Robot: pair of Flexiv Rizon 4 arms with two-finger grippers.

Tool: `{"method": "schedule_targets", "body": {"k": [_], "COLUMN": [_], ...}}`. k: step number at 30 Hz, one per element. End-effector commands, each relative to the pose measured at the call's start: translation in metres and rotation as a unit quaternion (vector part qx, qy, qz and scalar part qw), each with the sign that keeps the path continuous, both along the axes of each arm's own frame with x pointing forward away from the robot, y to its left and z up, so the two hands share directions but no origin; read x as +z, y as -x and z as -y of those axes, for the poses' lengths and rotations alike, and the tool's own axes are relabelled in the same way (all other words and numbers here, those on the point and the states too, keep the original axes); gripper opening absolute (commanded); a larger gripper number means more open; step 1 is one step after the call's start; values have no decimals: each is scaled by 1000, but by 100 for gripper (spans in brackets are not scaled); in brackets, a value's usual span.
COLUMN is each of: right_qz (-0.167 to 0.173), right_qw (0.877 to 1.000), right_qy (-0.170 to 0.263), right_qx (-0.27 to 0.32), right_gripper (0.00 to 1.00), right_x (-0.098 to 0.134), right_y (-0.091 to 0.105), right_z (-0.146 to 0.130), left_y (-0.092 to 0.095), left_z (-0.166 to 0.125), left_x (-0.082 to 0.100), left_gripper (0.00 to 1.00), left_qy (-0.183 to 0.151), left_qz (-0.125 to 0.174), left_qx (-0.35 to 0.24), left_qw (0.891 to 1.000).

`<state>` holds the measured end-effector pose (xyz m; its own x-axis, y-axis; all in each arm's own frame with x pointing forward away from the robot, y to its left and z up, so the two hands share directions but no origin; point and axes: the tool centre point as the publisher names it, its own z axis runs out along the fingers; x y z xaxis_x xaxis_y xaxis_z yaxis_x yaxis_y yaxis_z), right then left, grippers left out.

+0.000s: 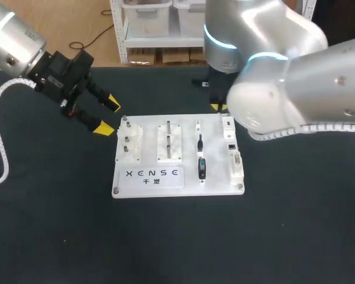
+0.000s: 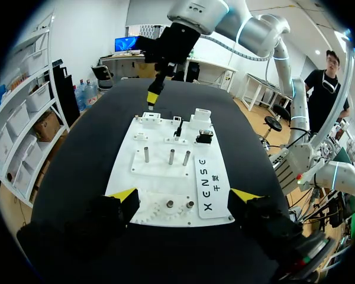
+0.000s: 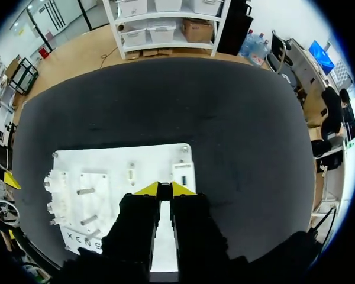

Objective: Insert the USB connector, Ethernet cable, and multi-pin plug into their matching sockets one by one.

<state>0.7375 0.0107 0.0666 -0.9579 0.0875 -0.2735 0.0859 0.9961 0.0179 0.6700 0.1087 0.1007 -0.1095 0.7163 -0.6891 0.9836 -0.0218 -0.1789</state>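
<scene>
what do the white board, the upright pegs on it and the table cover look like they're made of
White board: likely plastic, perhaps acrylic; smooth, flat, faintly glossy, with screws at its corners. Upright pegs: probably metal; grey with a dull shine. Table cover: seemingly a matte black fabric or mat; it shows no reflections.

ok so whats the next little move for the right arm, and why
Probably ease the right tool ahead and down a little toward the white socket block. It looks shut on a small dark connector. That block sits just ahead of its tips, near a corner of the white board, and the left tool hangs open beside the opposite end.
</scene>
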Motion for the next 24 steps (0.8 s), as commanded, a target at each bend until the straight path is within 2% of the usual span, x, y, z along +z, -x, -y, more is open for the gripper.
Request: {"method": "schedule_targets", "body": {"k": [1,10,24], "right_qz": [45,37,19], "right_qw": [999,999,999], "right_qy": [2,11,14], "right_qx": [-6,-17,-25], "right_gripper": [0,0,0], "right_x": [-3,-14,-29], "right_y": [7,5,2], "right_z": [15,24,20], "left_y": [-1,-1,-1], "left_z": [0,0,0], "left_x": [-1,-1,-1], "left_gripper": [100,100,100], "left_qy": [1,1,1], "left_qz": [0,0,0], "left_qx": [-2,-2,-2], "left_qw": [1000,1000,1000]}}
